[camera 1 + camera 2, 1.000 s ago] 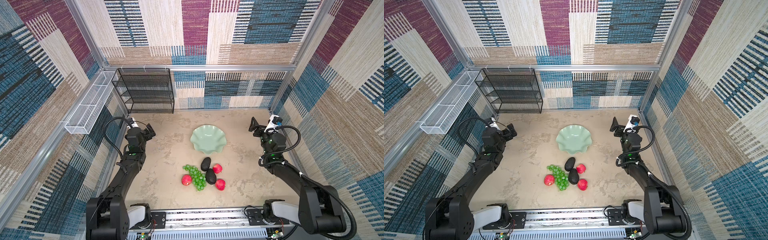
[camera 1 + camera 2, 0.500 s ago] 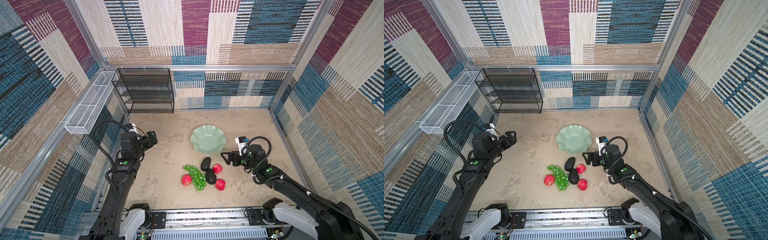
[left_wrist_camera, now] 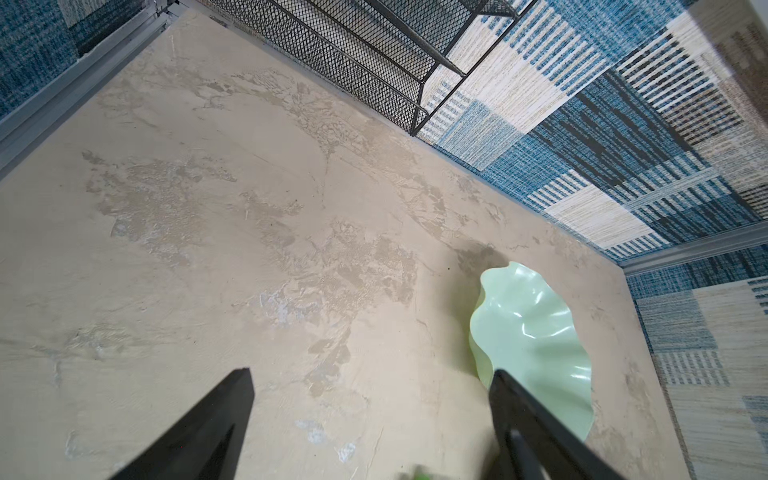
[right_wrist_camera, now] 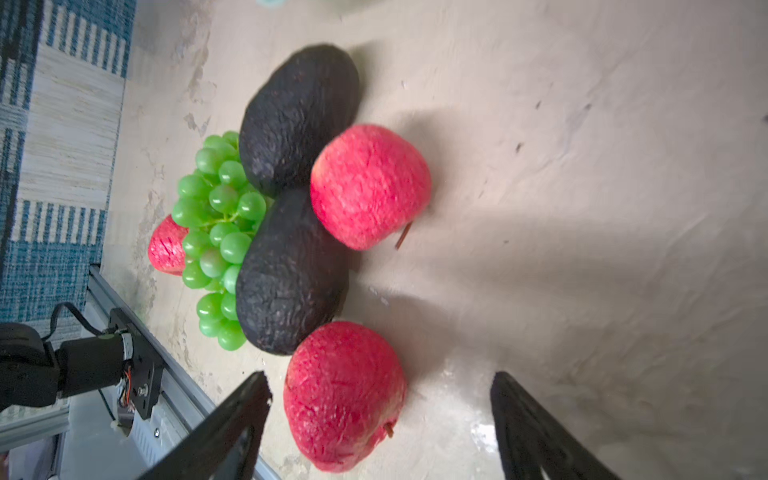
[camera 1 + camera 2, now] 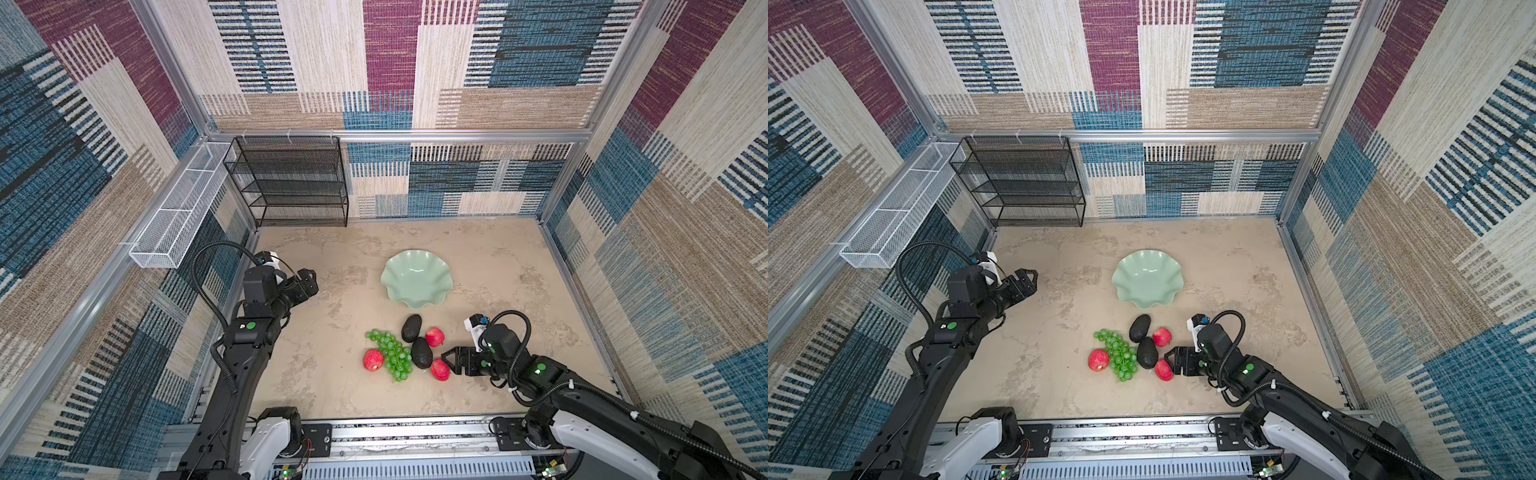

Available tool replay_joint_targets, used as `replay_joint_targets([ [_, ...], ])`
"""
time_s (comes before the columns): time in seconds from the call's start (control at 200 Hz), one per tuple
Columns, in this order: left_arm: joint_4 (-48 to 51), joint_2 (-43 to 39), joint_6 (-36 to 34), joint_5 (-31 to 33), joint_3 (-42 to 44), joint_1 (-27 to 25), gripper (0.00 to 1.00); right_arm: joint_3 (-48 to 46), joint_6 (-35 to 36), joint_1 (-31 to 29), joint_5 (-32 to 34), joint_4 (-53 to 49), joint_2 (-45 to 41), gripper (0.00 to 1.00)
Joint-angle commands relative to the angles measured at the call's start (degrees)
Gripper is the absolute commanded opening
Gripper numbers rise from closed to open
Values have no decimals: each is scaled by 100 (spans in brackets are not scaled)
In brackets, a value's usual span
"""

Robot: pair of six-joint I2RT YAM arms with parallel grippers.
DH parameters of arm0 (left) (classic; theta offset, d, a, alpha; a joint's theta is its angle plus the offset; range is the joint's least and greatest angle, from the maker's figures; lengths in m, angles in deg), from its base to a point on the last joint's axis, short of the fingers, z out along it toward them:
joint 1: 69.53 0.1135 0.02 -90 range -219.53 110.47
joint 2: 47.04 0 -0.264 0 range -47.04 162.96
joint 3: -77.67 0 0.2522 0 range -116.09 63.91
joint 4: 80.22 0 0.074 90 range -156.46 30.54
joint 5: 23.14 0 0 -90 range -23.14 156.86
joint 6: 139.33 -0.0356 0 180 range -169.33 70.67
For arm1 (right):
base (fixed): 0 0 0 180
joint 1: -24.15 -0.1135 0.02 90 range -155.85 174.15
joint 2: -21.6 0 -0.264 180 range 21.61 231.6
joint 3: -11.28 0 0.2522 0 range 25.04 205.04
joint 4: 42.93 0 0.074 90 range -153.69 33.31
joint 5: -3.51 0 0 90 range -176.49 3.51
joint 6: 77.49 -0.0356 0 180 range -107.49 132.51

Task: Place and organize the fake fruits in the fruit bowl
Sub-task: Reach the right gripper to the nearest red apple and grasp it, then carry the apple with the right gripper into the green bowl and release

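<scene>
Your right hand [image 4: 379, 376]: unclenched, fingers [image 4: 232, 424] flanking one red apple [image 4: 345, 395]. Your left hand [image 3: 370, 370]: unclenched, over worktop [image 3: 208, 208], well left of fruit bowl [image 3: 536, 324].

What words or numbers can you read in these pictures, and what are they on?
No text can be read in any view.
The fruit bowl, grapes, apples and avocados are plain, with no labels.
The round green dots on the black arm links are plain marks, no letters.
Any print on the small circuit boards by the front rail is too small to read.
</scene>
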Motion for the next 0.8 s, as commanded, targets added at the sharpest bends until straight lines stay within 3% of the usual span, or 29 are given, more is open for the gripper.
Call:
replay_joint_targets([
  [0.0, -56, -68, -116, -37, 67, 10, 92, -50, -230, -231, -8, 397, 241, 84],
  [0.245, -47, -97, -88, -15, 84, 10, 92, -155, -399, -572, 164, 994, 845, 78],
  [0.496, -89, -128, -44, 34, 143, 10, 92, -49, -421, -625, 461, 796, 854, 53],
  [0.686, -84, -115, -14, 105, 185, 18, 92, 861, -184, -625, 1371, -444, 10, 47],
  [0.796, -36, -77, 16, 114, 188, 19, 92, 1585, 212, -609, 1975, -458, 136, 47],
])
